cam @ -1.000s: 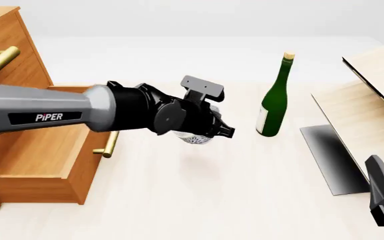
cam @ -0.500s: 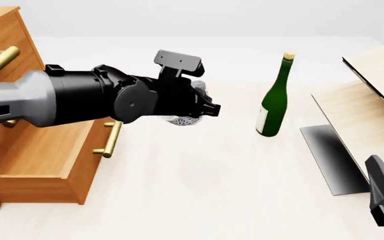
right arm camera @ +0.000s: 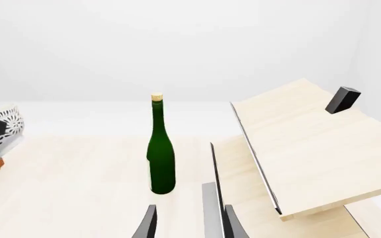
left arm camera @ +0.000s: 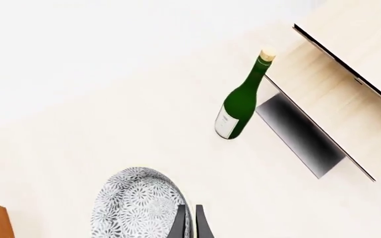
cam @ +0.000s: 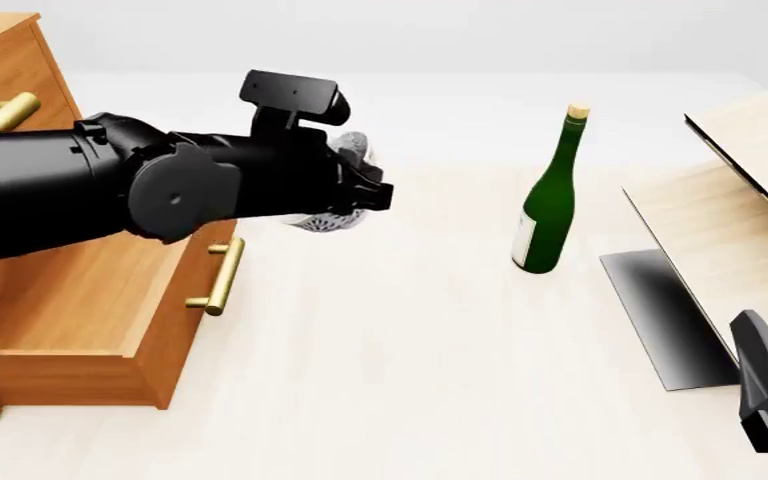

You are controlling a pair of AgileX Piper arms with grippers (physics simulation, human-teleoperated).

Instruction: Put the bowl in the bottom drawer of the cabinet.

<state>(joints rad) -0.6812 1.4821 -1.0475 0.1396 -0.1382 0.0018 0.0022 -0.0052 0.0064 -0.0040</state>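
Pale wood bench (cam: 424,380) under a blank white backdrop, and on it I have the bowl (cam: 337,205) carried well clear of the surface, now right beside the front corner of the bottom drawer (cam: 77,300), which stands pulled out of the cabinet (cam: 17,110). Over the last second I have swung it leftward and upward from mid-bench toward that open box, so by my reading the transport is nearly done and what remains is getting it over the drawer's cavity and lowering it. My left claw (left arm camera: 189,223) is pinched tight on the bowl's rim, fingers all but together, with the speckled wall just beside them in the wrist view. The left arm lies almost level across the drawer, wrist rolled so its camera bracket points up. The green wine bottle (cam: 548,195) stands upright, well apart on the right. My right claw (right arm camera: 187,223) sits parked low near the slanted boards (cam: 744,200), fingers slightly apart, empty
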